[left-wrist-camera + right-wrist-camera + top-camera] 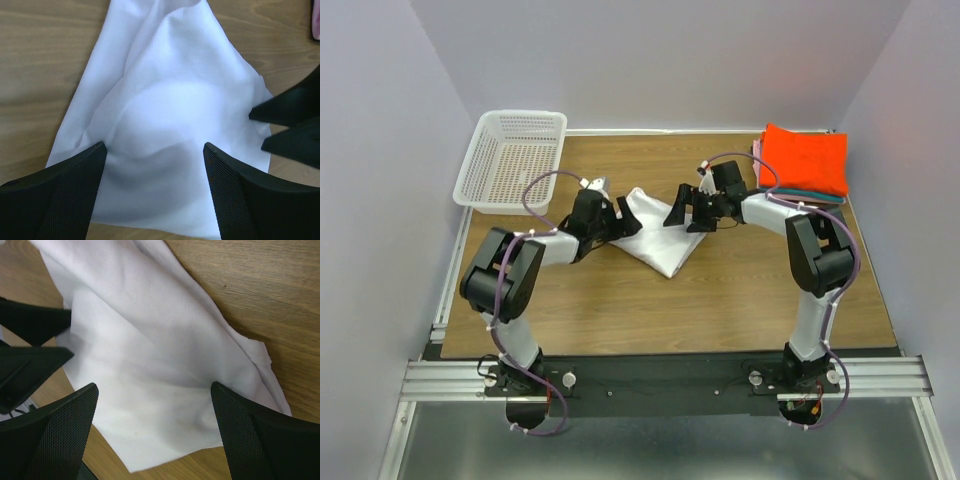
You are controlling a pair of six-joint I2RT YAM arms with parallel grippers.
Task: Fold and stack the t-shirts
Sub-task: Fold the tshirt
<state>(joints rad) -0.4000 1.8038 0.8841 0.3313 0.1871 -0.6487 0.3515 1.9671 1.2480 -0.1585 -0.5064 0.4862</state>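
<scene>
A white t-shirt (658, 238) lies partly folded in a rough diamond on the wooden table (720, 300). It also shows in the left wrist view (170, 115) and the right wrist view (150, 355). My left gripper (620, 215) is open over the shirt's left corner, its jaws wide apart above the cloth (155, 147). My right gripper (688, 215) is open over the shirt's right corner, jaws wide apart (155, 387). A stack of folded shirts, orange-red on top (805, 158) with teal (815, 197) and pink edges beneath, lies at the back right.
A white plastic mesh basket (513, 155) stands at the back left, partly off the table. Grey walls close in the back and sides. A metal rail (660, 375) holds the arm bases at the near edge.
</scene>
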